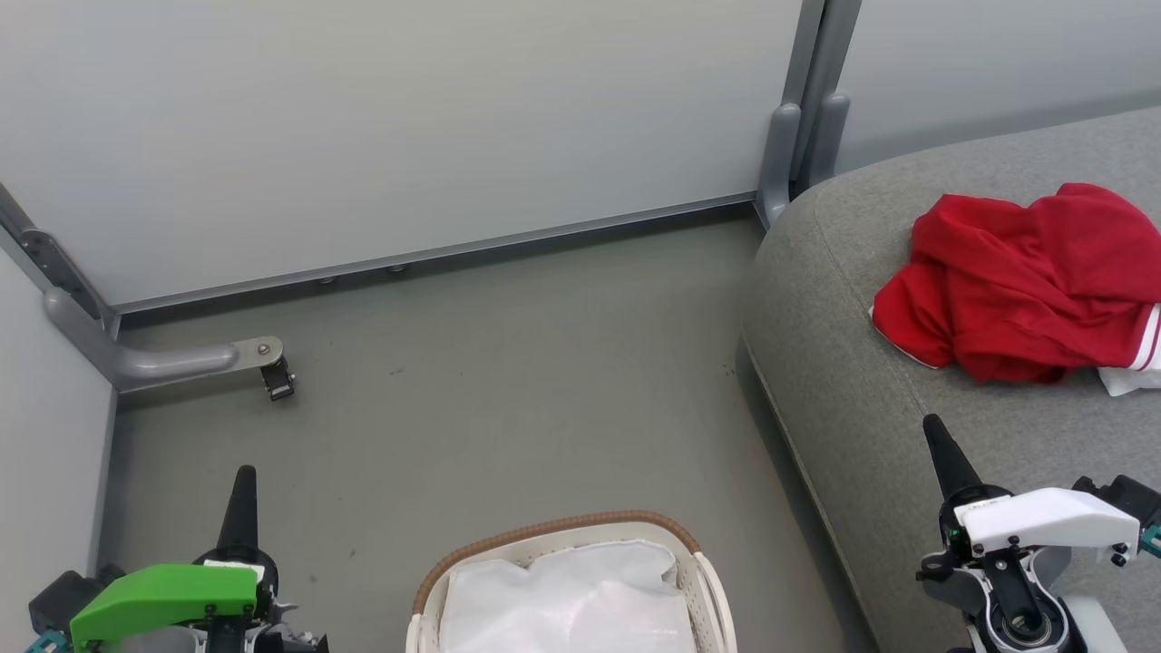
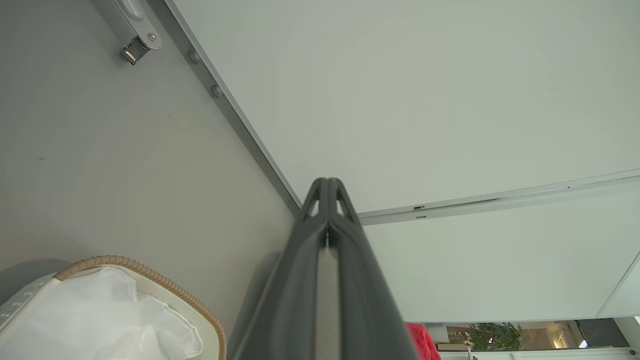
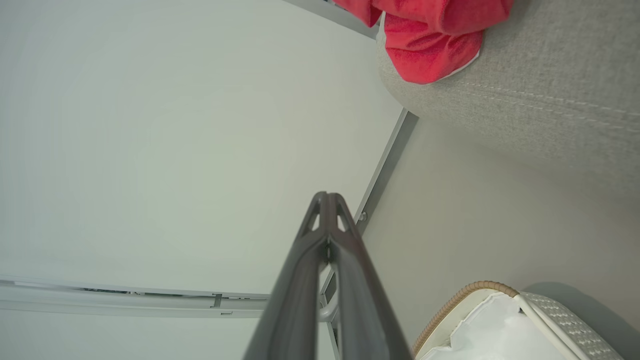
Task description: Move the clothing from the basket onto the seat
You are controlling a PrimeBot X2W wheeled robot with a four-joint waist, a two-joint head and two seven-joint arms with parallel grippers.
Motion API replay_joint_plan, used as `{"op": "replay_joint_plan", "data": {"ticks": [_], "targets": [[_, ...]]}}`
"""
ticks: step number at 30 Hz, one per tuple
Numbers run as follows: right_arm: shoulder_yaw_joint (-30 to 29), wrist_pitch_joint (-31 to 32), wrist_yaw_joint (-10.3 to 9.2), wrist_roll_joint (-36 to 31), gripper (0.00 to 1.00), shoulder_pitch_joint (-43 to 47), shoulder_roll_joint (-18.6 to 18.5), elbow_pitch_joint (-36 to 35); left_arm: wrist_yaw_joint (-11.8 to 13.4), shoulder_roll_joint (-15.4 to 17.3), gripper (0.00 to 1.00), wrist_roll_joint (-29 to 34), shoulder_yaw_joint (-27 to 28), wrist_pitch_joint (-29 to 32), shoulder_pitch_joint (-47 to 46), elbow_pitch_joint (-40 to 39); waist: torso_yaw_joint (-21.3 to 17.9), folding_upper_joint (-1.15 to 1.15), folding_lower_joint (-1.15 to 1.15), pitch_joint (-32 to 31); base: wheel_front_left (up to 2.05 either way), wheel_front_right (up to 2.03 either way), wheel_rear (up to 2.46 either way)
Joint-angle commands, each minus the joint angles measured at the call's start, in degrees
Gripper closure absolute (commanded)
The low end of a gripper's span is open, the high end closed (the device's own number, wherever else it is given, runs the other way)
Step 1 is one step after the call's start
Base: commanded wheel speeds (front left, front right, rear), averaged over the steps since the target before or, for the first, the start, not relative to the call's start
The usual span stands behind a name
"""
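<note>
The left pincer (image 1: pixel 243 499) and right pincer (image 1: pixel 945 453) are seen fully closed, with nothing held. White liner (image 1: pixel 571 589) is seen in the basket (image 1: pixel 562 524). The red clothing (image 1: pixel 1025 281) is heaped on the seat (image 1: pixel 843 381). The task is judged done, so the heap is best left undisturbed.

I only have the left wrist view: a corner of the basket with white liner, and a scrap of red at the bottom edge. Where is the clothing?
Observer: In the head view the clothing lies bunched on the seat, white trim showing at its right side.
Operator: Is anything red inside?
Observer: No. The part of the basket that the head view shows holds just the crumpled white liner.
Operator: And the other arm?
Observer: The right pincer is shut and empty, apart from the clothing.
</note>
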Motion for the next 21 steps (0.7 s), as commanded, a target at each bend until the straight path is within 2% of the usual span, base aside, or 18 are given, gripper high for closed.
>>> {"op": "replay_joint_plan", "data": {"ticks": [1,21], "targets": [[-0.42,0.33,0.00,1.40,1.00,0.51,-0.31,-0.73,-0.29,0.45,1.00,-1.31,0.31,0.38,-1.58,-0.73,-0.01,0.06,0.00,-0.01,0.00,0.00,0.00],[-1.91,2.73,0.00,10.29,1.00,1.06,-0.37,-1.95,-0.61,0.49,1.00,-10.32,0.53,2.73,-2.71,-1.61,-0.18,0.07,0.00,-0.21,0.00,0.00,0.00]]}}
